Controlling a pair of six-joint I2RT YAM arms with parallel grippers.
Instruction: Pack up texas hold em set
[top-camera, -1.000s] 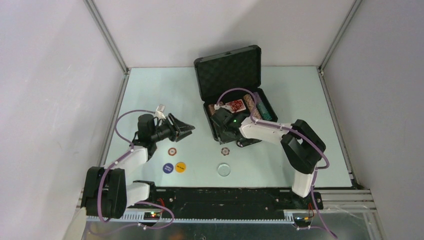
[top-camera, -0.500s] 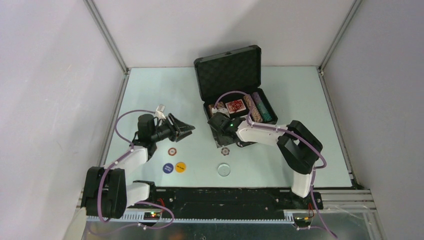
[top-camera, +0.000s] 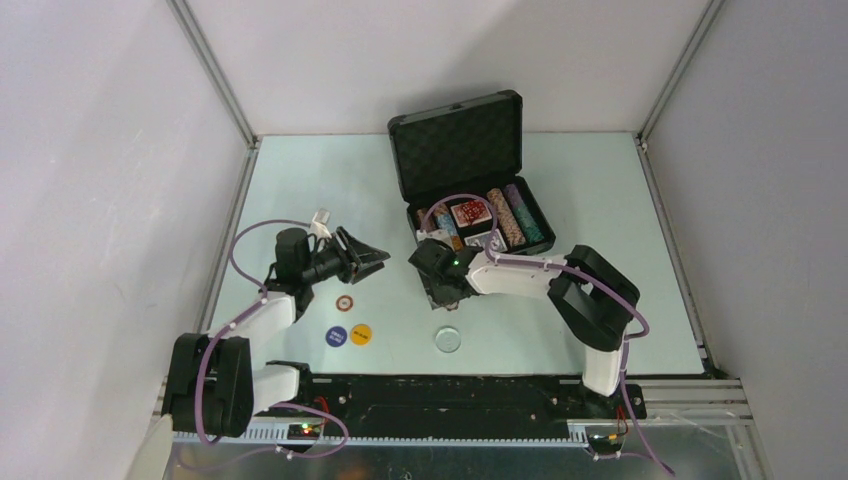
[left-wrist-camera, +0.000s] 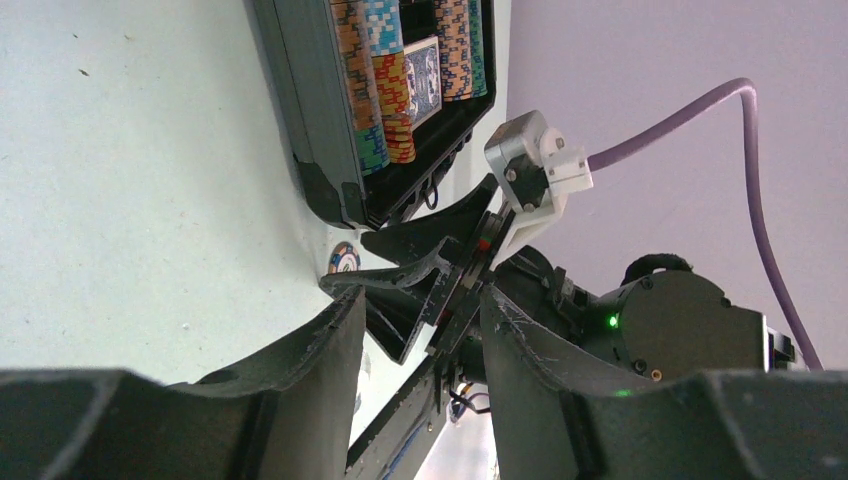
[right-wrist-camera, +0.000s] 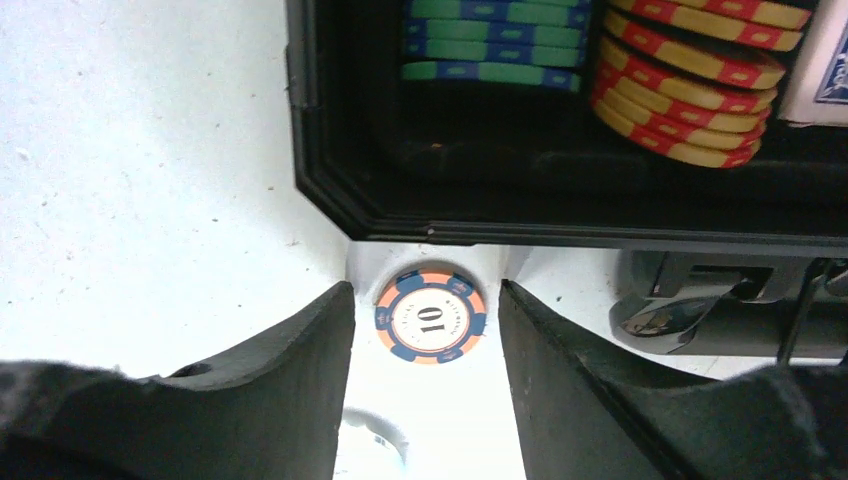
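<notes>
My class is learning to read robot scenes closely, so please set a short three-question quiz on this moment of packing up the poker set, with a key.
1. True or false: the right gripper has lifted the chip marked 10 off the table.
2. How does the lid of the black case stand? A) shut B) open, upright at the back C) detached, flat on the table
3. In a few words: what does the left gripper hold?

Key
1. False: the chip lies flat on the table between the open fingers, just outside the case.
2. B
3. Nothing; its fingers stand apart and empty.
</notes>
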